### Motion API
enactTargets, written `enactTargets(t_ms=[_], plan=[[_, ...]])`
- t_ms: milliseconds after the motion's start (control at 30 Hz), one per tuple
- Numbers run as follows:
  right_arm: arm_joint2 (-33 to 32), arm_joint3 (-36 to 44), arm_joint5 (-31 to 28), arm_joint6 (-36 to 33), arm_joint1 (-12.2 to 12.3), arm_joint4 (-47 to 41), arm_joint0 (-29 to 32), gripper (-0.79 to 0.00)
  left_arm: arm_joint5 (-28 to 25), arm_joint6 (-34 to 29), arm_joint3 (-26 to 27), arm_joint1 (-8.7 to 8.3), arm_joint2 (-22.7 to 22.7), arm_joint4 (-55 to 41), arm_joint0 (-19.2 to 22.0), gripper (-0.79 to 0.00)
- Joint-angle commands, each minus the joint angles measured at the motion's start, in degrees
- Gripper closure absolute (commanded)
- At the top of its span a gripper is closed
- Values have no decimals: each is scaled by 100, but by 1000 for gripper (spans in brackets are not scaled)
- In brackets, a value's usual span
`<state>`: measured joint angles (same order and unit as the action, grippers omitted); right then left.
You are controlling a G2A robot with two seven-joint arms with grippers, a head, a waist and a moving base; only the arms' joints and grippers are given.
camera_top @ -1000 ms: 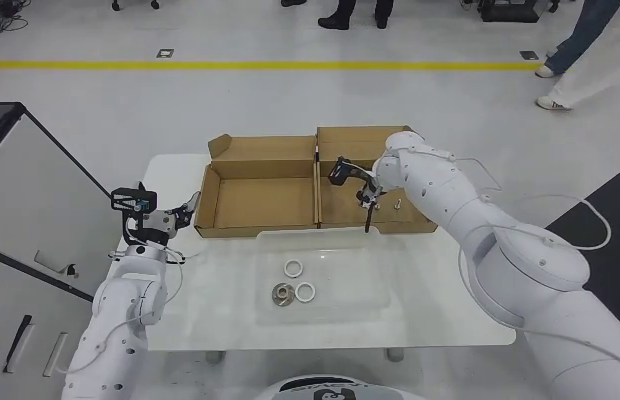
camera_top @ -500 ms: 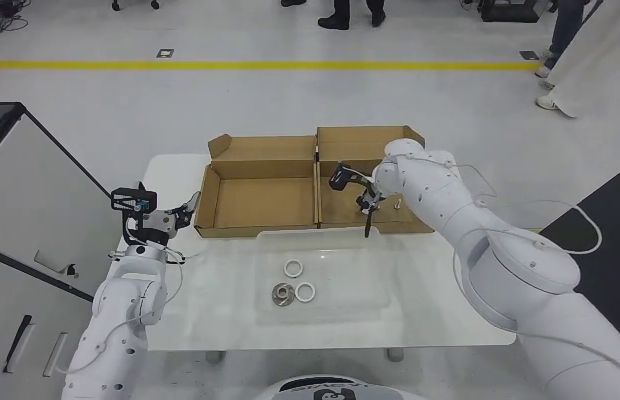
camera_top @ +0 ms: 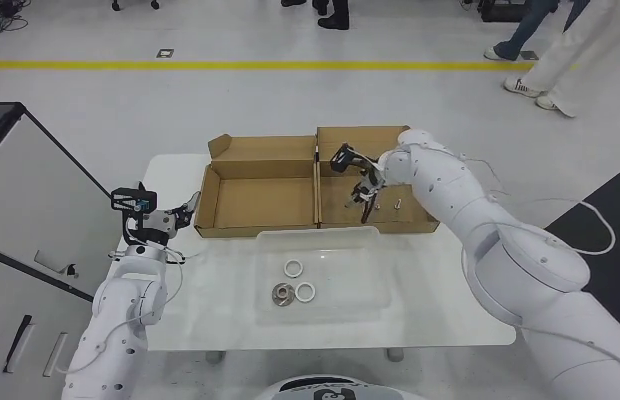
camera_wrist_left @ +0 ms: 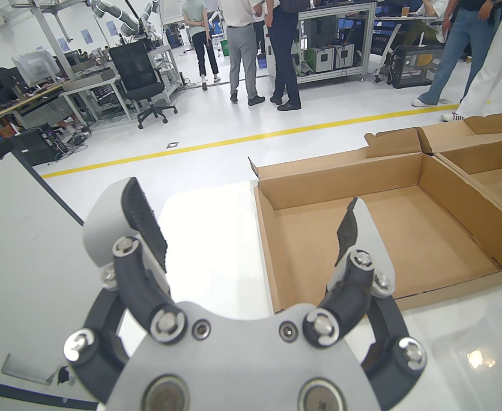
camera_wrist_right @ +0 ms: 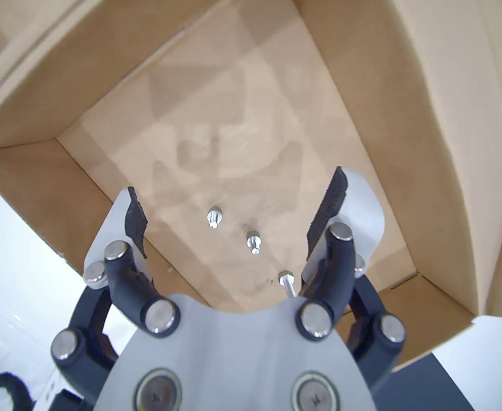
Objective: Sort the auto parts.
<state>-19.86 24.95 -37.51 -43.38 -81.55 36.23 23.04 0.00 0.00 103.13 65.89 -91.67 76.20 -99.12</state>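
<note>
My right gripper hangs with its jaws spread and nothing between them, just above the floor of the right cardboard box. Three small bolts lie below it on the cardboard, near each other but apart, one close under my right-hand finger. I judge this box is the bolts' place and the setting-down step here is as good as done. The left cardboard box touches this one side by side and its floor is bare. In front of both boxes sits the clear tray, which holds two white rings and a metal disc-like part beside them. My left gripper is also spread and empty, low over the table's left edge beside the left box. The next move, I think, calls for lifting clear of the box wall, crossing to the tray and closing on one ring without nudging its neighbours.
</note>
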Motion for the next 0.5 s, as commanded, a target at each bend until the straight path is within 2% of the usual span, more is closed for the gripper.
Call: enactTargets(t_ms=[0, 167, 267, 467], plan=[[-151, 97, -213, 282, 98, -133, 14, -785, 0, 0, 0, 0, 0, 0, 0, -785], [-509, 373, -651, 530, 375, -481, 119, -785, 0, 0, 0, 0, 0, 0, 0, -785], [-816, 775, -1002, 626, 619, -783, 262, -785, 0, 0, 0, 0, 0, 0, 0, -785], [-1777, 2222, -1451, 488, 1336, -1591, 925, -785, 0, 0, 0, 0, 0, 0, 0, -785]])
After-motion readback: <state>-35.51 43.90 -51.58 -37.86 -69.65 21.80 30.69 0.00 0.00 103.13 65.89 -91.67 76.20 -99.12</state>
